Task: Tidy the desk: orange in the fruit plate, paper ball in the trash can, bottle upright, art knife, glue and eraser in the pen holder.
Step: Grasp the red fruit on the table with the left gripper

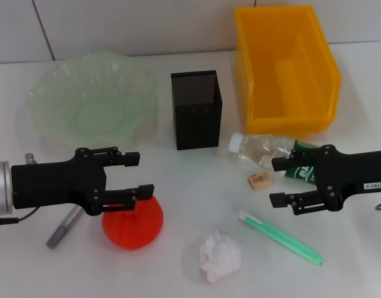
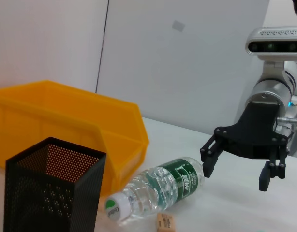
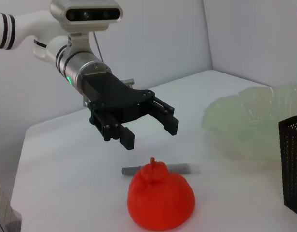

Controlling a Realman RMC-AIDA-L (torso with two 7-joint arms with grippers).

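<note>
White tabletop runs under both my arms, with pale wall panels behind it. Nearest me lie the paper ball [image 1: 220, 256] and a green pen-like stick [image 1: 281, 236], bare table between them. My left gripper [image 1: 136, 174] hangs over the orange [image 1: 133, 221] with jaws spread wide, holding nothing; the right wrist view shows clear air between those fingers [image 3: 124, 137] and the fruit, which the head view hides. A grey marker-like stick [image 1: 64, 226] lies just beside the orange. My right gripper [image 1: 283, 181] is likewise spread and holding nothing, close to the bottle [image 1: 268, 152], which lies on its side, cap toward the pen holder [image 1: 196, 109]; the eraser [image 1: 259, 180] sits just beside it. Farther back, the fruit plate [image 1: 48, 93] is on my left and the trash can [image 1: 283, 68] on my right, the holder between them.
</note>
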